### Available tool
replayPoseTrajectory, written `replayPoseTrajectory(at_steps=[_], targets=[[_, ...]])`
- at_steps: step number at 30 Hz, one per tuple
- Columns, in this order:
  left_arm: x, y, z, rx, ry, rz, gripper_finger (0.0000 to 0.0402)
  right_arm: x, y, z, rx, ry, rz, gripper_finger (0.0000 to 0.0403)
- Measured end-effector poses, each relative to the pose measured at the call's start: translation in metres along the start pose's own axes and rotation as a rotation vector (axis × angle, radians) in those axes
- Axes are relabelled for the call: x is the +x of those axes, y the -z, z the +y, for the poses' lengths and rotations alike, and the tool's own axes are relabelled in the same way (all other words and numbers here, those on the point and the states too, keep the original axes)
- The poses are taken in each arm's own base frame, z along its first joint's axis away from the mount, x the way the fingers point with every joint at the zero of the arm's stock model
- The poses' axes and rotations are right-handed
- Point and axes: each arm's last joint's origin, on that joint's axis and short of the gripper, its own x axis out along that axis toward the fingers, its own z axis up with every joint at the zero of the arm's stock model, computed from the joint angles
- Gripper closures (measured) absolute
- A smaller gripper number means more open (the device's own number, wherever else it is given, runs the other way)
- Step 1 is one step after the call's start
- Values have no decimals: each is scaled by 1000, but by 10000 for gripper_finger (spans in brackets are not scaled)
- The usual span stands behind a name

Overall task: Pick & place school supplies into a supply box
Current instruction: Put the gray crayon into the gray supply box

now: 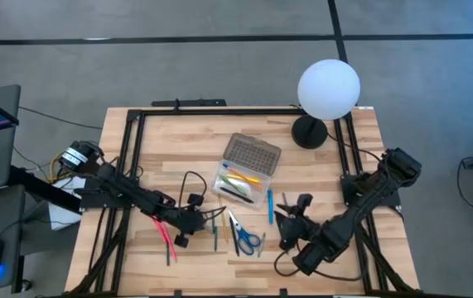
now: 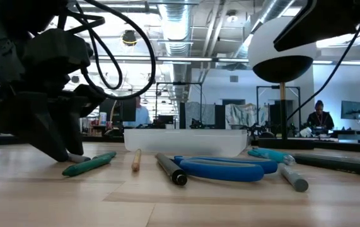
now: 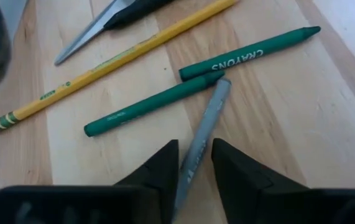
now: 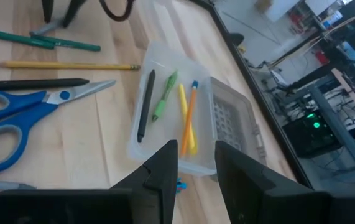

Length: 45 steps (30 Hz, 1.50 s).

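My left gripper (image 3: 194,171) is low on the table's near left, closing on a grey crayon (image 3: 205,124) that lies beside two green crayons (image 3: 152,102). A yellow pencil (image 3: 115,59) and the blue-handled scissors (image 1: 244,237) lie nearby. Pink pens (image 1: 166,233) lie left of that gripper. The supply box (image 4: 138,148) stands open mid-table, its grey dotted lid (image 4: 230,121) laid back. It holds a black pen, a green one, a yellow one and an orange one. My right gripper (image 4: 196,168) hovers open on the near right, pointing toward the box. A blue pen (image 1: 270,207) lies beside the box. My left gripper has the grey crayon between its two open fingers (image 3: 161,171) near one end (image 3: 193,158). The fingers come slanting down from the table's left. In the left wrist view the crayon runs forward out of the gap. It lies flat on the wood, its far end (image 3: 222,84) against a green crayon.
A white globe lamp (image 1: 327,89) on a black base stands at the far right corner. A black pen (image 2: 170,169) and a grey one (image 2: 291,176) lie near the scissors. Black cables loop over the left arm. A black frame runs along the table edges.
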Motion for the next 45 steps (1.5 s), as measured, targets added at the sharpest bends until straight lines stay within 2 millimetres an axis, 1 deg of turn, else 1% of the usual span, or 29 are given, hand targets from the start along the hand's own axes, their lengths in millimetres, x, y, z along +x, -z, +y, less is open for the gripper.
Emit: replayPoseTrajectory(at_steps=[5, 9, 12, 17, 20, 26, 29, 35, 38, 42, 45], targets=[[0, 1, 0, 2, 8, 9, 369, 4, -1, -2, 18, 9, 10, 301], [0, 1, 0, 2, 15, 12, 391, 5, -1, -2, 19, 10, 11, 301], [0, 1, 0, -7, 16, 14, 387, 5, -1, -2, 19, 10, 11, 301], [0, 2, 0, -10, 17, 15, 356, 5, -1, -2, 19, 10, 11, 301], [0, 2, 0, -11, 16, 15, 348, 5, -1, -2, 19, 9, 11, 301], [1, 1, 0, -15, 18, 9, 354, 5, -1, -2, 19, 9, 11, 301], [1, 2, 0, -47, 23, 15, 361, 5, -1, -2, 19, 9, 11, 301], [0, 2, -1, -74, 67, 29, 371, 5, -1, -2, 20, 9, 11, 301], [0, -1, 0, -78, 96, 67, 372, 6, -1, -2, 23, 12, 14, 301], [-3, -5, 1, -103, 108, 164, 369, 10, -2, -4, 37, 21, 21, 301], [-5, -6, 1, -101, 111, 196, 369, 13, -3, -6, 45, 28, 28, 301]])
